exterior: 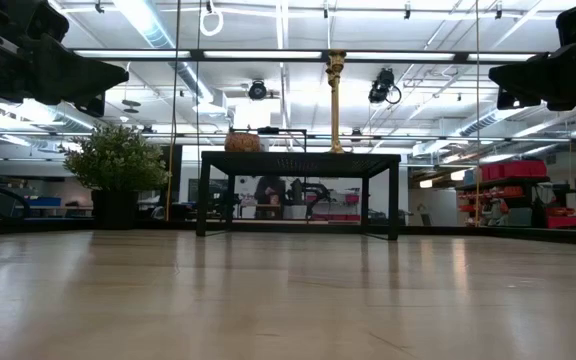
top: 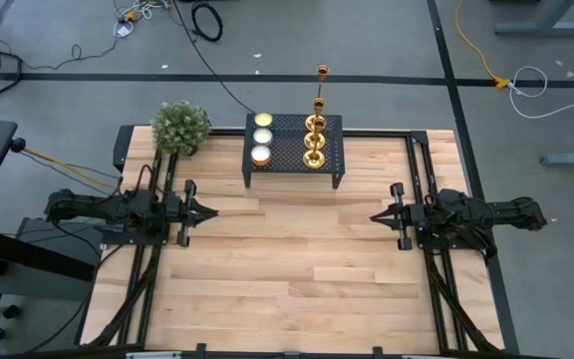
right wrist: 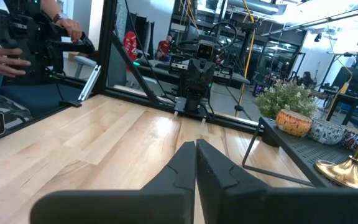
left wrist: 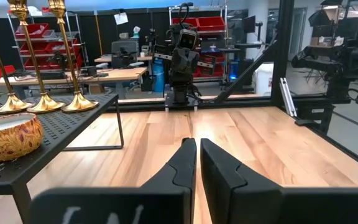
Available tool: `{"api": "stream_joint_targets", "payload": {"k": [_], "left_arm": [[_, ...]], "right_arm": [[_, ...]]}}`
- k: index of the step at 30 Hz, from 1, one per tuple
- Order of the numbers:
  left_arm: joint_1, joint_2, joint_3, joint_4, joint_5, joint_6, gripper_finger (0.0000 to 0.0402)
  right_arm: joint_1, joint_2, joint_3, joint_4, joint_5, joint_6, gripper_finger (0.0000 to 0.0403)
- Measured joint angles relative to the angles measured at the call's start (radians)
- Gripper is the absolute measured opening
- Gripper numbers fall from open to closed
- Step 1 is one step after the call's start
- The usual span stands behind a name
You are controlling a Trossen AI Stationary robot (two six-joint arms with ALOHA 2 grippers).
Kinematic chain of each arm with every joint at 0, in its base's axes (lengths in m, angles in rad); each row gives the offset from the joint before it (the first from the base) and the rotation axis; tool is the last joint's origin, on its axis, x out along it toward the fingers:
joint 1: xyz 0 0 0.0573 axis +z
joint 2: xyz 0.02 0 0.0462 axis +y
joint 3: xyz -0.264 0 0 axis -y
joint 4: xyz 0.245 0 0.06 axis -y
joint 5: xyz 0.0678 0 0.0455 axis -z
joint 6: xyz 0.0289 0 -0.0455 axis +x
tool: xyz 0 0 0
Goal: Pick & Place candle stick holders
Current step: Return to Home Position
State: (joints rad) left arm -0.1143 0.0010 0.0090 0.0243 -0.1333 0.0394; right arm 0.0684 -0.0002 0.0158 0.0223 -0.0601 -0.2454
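Three gold candle stick holders (top: pixel 315 128) stand in a row by their round bases on the right half of a black perforated rack (top: pixel 293 150) at the table's far middle. They also show in the left wrist view (left wrist: pixel 44 99). Two bases show in the right wrist view (right wrist: pixel 345 168). My left gripper (top: pixel 212 210) is shut and empty above the table's left side, pointing right. My right gripper (top: pixel 375 215) is shut and empty above the right side, pointing left. Both are well short of the rack.
Three small patterned bowls (top: pixel 262 137) sit on the rack's left half. A potted green plant (top: pixel 180 128) stands at the far left corner. A person's hands (right wrist: pixel 5 56) show beyond the table in the right wrist view. Bare wood lies between the grippers.
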Motion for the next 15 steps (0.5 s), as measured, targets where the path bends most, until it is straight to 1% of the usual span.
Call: {"api": "stream_joint_targets", "payload": {"k": [15], "left_arm": [[0.000, 0.005, -0.002, 0.021, 0.000, -0.008, 0.0028]], "right_arm": [[0.000, 0.000, 0.000, 0.000, 0.000, 0.000, 0.0013]]}}
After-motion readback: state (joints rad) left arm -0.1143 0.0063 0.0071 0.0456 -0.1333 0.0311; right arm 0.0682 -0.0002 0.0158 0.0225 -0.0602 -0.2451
